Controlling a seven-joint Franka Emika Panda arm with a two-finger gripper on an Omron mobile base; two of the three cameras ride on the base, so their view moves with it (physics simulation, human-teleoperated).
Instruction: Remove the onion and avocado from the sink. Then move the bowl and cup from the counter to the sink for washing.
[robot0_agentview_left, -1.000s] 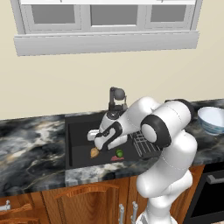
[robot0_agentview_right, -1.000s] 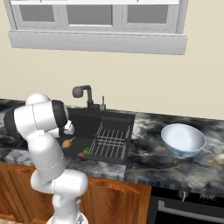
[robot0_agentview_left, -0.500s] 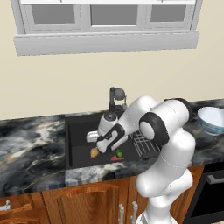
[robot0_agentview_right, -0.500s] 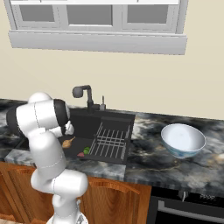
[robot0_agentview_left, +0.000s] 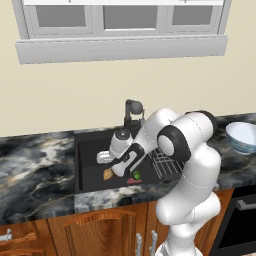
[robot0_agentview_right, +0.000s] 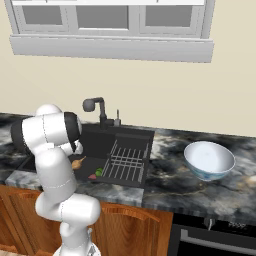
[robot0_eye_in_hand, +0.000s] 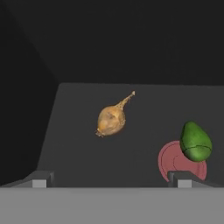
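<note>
Over the last second the arm swung its hand leftward inside the sink (robot0_agentview_left: 90, 145), so the gripper (robot0_agentview_left: 103, 158) came to hang with its jaws wide apart just above the onion (robot0_agentview_left: 108, 174). The wrist drew back from the avocado (robot0_agentview_left: 136, 175).

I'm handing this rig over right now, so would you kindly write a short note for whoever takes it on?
Gripper: open, holding nothing, hanging over the sink floor.
Onion: lying on the sink floor, ahead of the fingertips, untouched.
Avocado: also on the sink floor, beside the onion and apart from it, partly over the red drain.
Bowl: on the counter, on the far side of the wire rack from the arm.
Done: nothing yet.
Left: lift out onion and avocado, then put bowl and cup in the sink.
</note>
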